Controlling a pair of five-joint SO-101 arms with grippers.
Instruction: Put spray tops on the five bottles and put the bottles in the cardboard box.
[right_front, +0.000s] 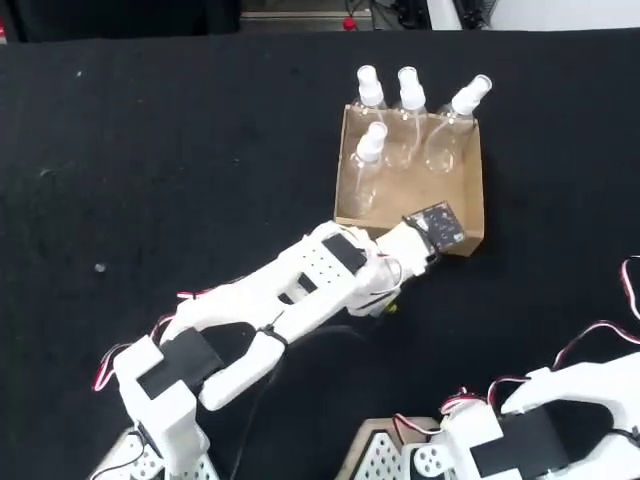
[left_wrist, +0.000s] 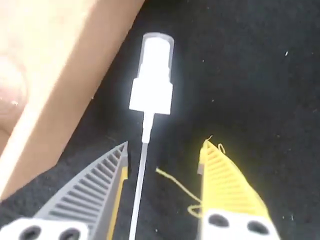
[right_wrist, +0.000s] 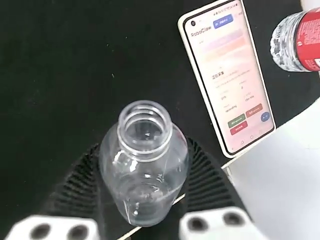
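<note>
From above, the black desk (right_front: 150, 150) spreads wide around the cardboard box (right_front: 478, 190), which holds four capped bottles (right_front: 405, 120). The wrist views add more. The right fingers (right_wrist: 80, 185) grip an uncapped bottle (right_wrist: 145, 165) near a phone (right_wrist: 227, 80). The left fingers (left_wrist: 220, 175) stand wide astride the tube of a spray top (left_wrist: 152, 75), which lies on the desk just beside the box wall.

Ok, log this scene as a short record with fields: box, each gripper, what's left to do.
box: cardboard box holds four topped bottles
left gripper: left gripper open, fingers either side of a loose spray top lying on the black table beside the box wall
right gripper: right gripper shut on a clear bottle, neck open, no top
nearby: phone, screen lit
remaining: fifth bottle untopped and not in the box
</note>
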